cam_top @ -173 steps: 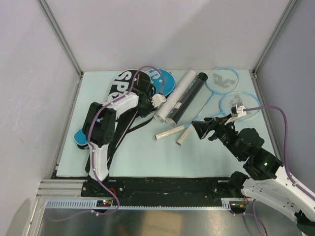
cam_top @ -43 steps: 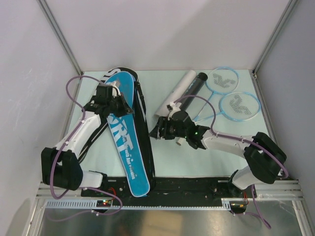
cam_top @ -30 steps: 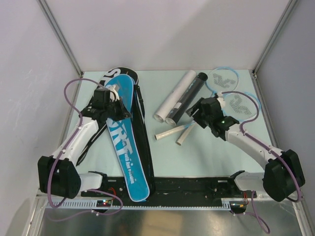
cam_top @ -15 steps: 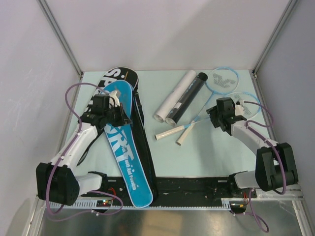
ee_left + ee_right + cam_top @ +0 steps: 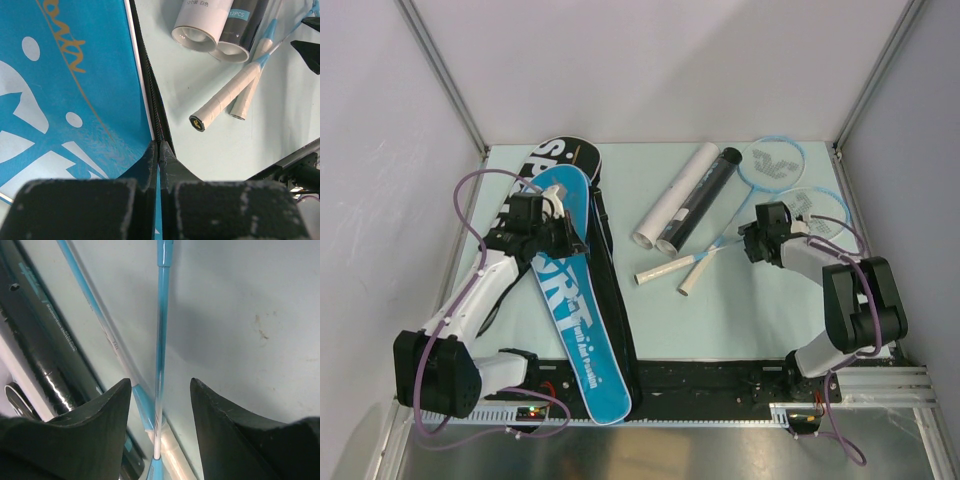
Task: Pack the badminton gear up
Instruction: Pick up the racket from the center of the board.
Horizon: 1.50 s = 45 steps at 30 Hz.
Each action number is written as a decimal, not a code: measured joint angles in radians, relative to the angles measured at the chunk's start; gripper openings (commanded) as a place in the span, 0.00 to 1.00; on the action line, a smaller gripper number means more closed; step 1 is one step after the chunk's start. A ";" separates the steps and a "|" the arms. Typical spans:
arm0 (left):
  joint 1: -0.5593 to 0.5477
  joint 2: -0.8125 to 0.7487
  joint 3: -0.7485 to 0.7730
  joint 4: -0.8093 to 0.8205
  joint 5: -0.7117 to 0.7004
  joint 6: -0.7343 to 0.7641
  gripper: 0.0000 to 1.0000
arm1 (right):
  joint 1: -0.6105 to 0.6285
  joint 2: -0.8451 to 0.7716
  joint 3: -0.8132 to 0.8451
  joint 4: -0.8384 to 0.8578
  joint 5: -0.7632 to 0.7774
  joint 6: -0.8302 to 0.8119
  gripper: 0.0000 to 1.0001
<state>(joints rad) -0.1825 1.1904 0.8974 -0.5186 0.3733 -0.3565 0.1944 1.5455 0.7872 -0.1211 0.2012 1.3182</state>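
Observation:
My left gripper [image 5: 556,228] [image 5: 159,146] is shut on the zipped edge of the blue SPORT cover [image 5: 572,315] [image 5: 65,100]. That cover lies slanted over the black cover [image 5: 563,154]. My right gripper [image 5: 752,243] [image 5: 160,392] is open low over the mat, its jaws either side of a light-blue racket shaft [image 5: 161,315] without touching it. Both racket heads [image 5: 772,162] [image 5: 817,211] lie at the back right, and their white handles [image 5: 666,270] [image 5: 226,94] point toward the middle. The white tube [image 5: 675,195] and black tube [image 5: 703,192] [image 5: 45,340] lie side by side.
The pale green mat [image 5: 750,310] is walled at the back and on both sides. The blue cover's tip overhangs the black rail [image 5: 700,375] at the near edge. A second racket shaft [image 5: 95,305] lies between the held-over shaft and the black tube.
My right gripper has dropped over the racket shafts, its jaws narrowing a little. The blue cover, mostly hidden under the black one before, now lies on top of it.

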 measured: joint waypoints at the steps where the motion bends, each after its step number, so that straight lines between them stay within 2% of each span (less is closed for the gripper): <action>1: 0.000 0.000 0.000 0.000 0.000 0.000 0.00 | -0.001 0.011 0.000 0.008 0.000 0.003 0.54; 10: 0.000 0.000 0.000 0.000 -0.001 0.000 0.00 | -0.021 0.097 0.000 0.093 -0.008 0.014 0.46; 13: 0.000 0.000 0.000 0.000 -0.001 0.000 0.00 | -0.026 0.110 0.000 0.120 -0.007 0.008 0.33; 16: 0.000 0.001 0.000 0.000 -0.002 -0.001 0.00 | -0.029 0.119 0.000 0.128 -0.006 -0.008 0.16; 20: 0.000 0.002 0.003 -0.001 -0.003 -0.002 0.00 | -0.036 0.120 0.000 0.141 -0.007 -0.022 0.02; 26: 0.000 0.005 0.022 -0.008 -0.013 -0.012 0.00 | -0.043 0.059 -0.005 0.108 0.016 -0.081 0.00; 36: 0.000 0.040 0.083 -0.015 -0.045 -0.028 0.00 | -0.046 -0.283 -0.008 0.035 0.066 -0.298 0.00; 40: 0.000 0.061 0.111 -0.015 -0.054 -0.027 0.00 | -0.048 -0.369 -0.007 0.010 0.018 -0.426 0.00; 45: 0.000 0.075 0.126 -0.015 -0.055 -0.018 0.00 | -0.048 -0.416 0.045 -0.107 -0.095 -0.581 0.00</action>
<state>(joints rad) -0.1825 1.2652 1.0233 -0.5335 0.3183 -0.3740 0.1463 1.1297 0.8326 -0.2279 0.1066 0.7376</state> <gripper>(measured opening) 0.008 0.048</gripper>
